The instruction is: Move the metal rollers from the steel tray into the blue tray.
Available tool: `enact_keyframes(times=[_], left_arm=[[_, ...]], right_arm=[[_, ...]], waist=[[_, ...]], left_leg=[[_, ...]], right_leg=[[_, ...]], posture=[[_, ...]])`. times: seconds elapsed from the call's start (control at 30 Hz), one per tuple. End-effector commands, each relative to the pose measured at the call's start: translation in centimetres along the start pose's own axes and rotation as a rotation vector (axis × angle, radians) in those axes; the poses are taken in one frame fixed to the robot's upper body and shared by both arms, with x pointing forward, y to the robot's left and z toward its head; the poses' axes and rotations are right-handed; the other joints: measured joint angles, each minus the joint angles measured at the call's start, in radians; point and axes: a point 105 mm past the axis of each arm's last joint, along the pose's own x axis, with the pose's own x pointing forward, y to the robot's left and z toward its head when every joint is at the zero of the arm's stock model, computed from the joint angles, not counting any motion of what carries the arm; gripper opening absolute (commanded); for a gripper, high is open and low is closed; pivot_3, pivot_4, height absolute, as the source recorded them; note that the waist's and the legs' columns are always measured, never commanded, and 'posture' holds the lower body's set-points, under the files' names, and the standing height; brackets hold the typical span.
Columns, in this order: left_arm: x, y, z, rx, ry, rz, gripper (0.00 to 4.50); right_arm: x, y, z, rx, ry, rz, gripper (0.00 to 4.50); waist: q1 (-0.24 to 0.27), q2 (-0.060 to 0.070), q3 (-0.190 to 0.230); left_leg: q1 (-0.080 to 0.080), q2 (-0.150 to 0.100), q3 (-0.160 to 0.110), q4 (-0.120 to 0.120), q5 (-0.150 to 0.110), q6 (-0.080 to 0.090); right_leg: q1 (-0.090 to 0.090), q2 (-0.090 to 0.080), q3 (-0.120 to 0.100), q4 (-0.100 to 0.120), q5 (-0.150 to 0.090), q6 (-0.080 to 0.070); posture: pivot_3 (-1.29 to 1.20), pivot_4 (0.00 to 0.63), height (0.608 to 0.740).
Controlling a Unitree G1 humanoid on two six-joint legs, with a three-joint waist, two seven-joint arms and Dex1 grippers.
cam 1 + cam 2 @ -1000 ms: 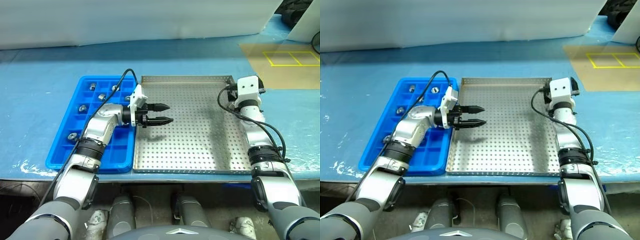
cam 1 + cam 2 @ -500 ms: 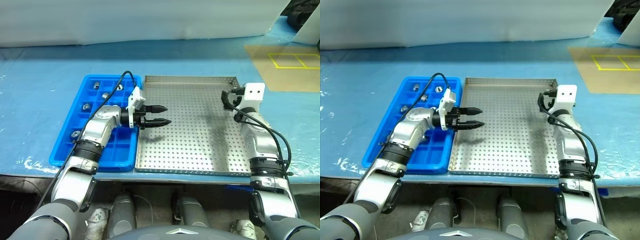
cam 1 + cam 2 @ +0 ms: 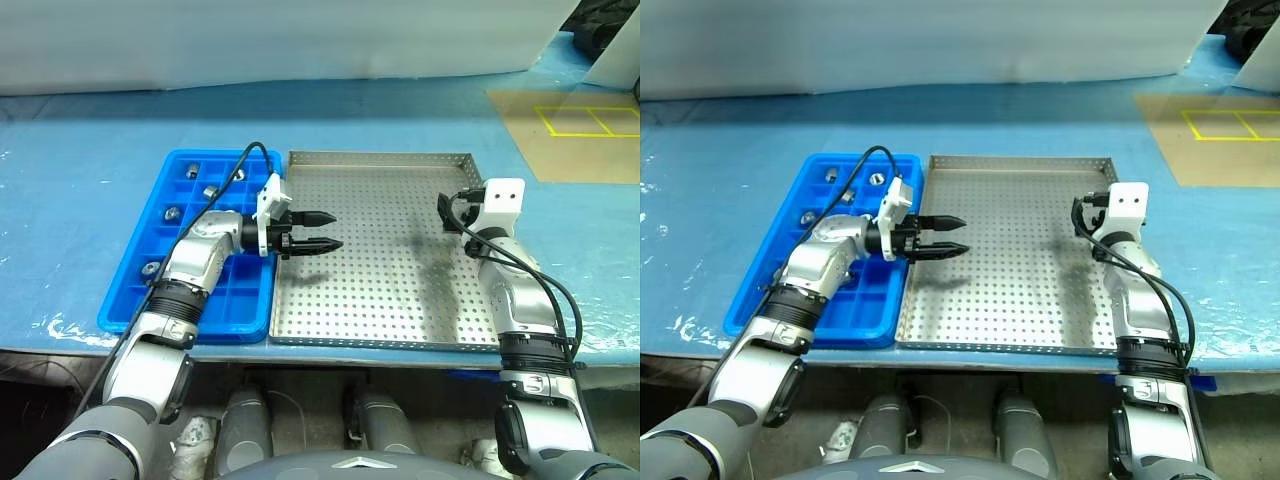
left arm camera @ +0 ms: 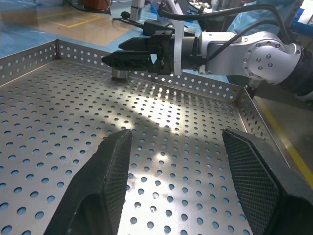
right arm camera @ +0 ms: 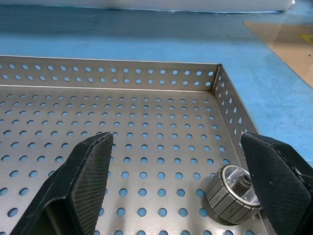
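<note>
The steel tray [image 3: 380, 290] lies on the blue-covered table, with the blue tray [image 3: 235, 310] against its left rim. Several metal rollers [image 3: 172, 213] sit in the blue tray's compartments. One roller [image 5: 232, 193] lies on the steel tray's floor by its right wall, near the far right corner. My right gripper [image 5: 181, 186] is open and level just above that floor, with the roller between its fingers and nearer the right one. The same roller [image 4: 120, 73] appears below the right gripper [image 4: 115, 53] in the left wrist view. My left gripper [image 3: 325, 231] hovers open and empty over the tray's left part, pointing right.
A white foam wall runs along the back of the table. A brown board with yellow taped squares [image 3: 580, 120] lies at the back right. The table's front edge runs just below both trays.
My right hand has drawn back along the tray's right side and sunk lower. The left arm has kept still.
</note>
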Motion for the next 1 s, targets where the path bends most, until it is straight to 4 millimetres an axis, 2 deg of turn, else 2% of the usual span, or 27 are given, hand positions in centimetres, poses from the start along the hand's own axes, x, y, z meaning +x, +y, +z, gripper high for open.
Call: enact_keyframes(times=[0.03, 0.17, 0.2, 0.53, 0.77, 0.83, 0.93, 0.97, 1.0], left_arm=[[0.2, -0.2, 0.9, 0.04, -0.006, -0.019, 3.11], [0.2, -0.3, 0.8, 0.038, -0.004, -0.023, 3.11], [0.2, -0.3, 0.8, 0.038, -0.003, -0.023, 3.11], [0.3, -0.2, 0.7, 0.04, 0.004, -0.024, 3.11], [0.2, -0.3, 0.5, 0.038, 0.014, -0.028, 3.11], [0.3, -0.4, 0.3, 0.037, 0.016, -0.031, 3.11], [0.4, -0.5, 0.3, 0.036, 0.018, -0.036, 3.11], [0.4, -0.5, 0.3, 0.036, 0.018, -0.036, 3.11], [0.5, -0.5, 0.2, 0.035, 0.019, -0.037, 3.11]], right_arm=[[-0.4, -1.2, -0.6, -0.008, 0.008, -0.033, 4.3], [-0.8, -3.3, -3.3, 0.002, 0.088, -0.104, 4.3], [-0.8, -3.2, -3.7, 0.006, 0.099, -0.094, 4.3], [-0.3, -2.7, -4.7, 0.015, 0.12, -0.094, 4.3], [0.0, -3.6, -4.5, 0.025, 0.103, -0.17, 4.3], [0.1, -4.5, -3.8, 0.021, 0.071, -0.24, 4.3], [0.4, -4.5, -2.8, -0.01, 0.025, -0.277, 4.3], [0.5, -4.6, -2.7, -0.006, 0.022, -0.286, 3.89], [0.6, -4.7, -2.5, -0.013, 0.012, -0.3, 3.69]], waist=[[0.0, 0.0, 0.0], [0.002, 0.0, 0.0], [0.002, 0.0, 0.0], [0.002, 0.0, 0.0], [0.003, 0.0, 0.0], [0.003, 0.001, 0.0], [0.009, 0.001, 0.0], [0.01, 0.001, 0.0], [0.009, 0.001, 0.0]], left_leg=[[0.0, 0.0, 0.0, 0.0, 0.0, 0.0], [0.0, 0.0, 0.0, 0.0, 0.0, 0.0], [0.0, 0.0, 0.0, 0.0, 0.0, 0.0], [0.0, 0.0, 0.0, 0.002, 0.0, 0.0], [0.0, 0.0, 0.0, 0.002, 0.0, 0.0], [0.0, 0.0, 0.0, 0.002, 0.0, 0.0], [0.0, 0.0, 0.0, 0.002, 0.0, 0.0], [0.0, 0.0, 0.0, 0.002, 0.0, 0.0], [-0.001, -0.001, 0.0, 0.002, 0.0, 0.0]], right_leg=[[0.0, 0.0, 0.0, 0.0, 0.0, 0.0], [0.0, 0.0, 0.0, 0.0, 0.0, 0.0], [0.0, 0.0, 0.0, 0.0, 0.0, 0.0], [0.001, -0.001, 0.0, 0.001, 0.0, 0.0], [0.002, -0.001, 0.0, 0.001, 0.0, 0.0], [0.002, -0.001, 0.0, 0.001, 0.0, 0.0], [0.002, -0.002, 0.0, 0.001, 0.0, 0.0], [0.002, -0.002, 0.0, 0.001, 0.0, 0.0], [0.002, -0.002, 0.0, 0.0, 0.0, 0.0]], posture=[[-0.28, 0.15, 0.74], [-0.28, 0.15, 0.74], [-0.29, 0.15, 0.74], [-0.3, 0.15, 0.74], [-0.3, 0.15, 0.74], [-0.3, 0.15, 0.74], [-0.3, 0.15, 0.74], [-0.3, 0.15, 0.74], [-0.3, 0.15, 0.74]])
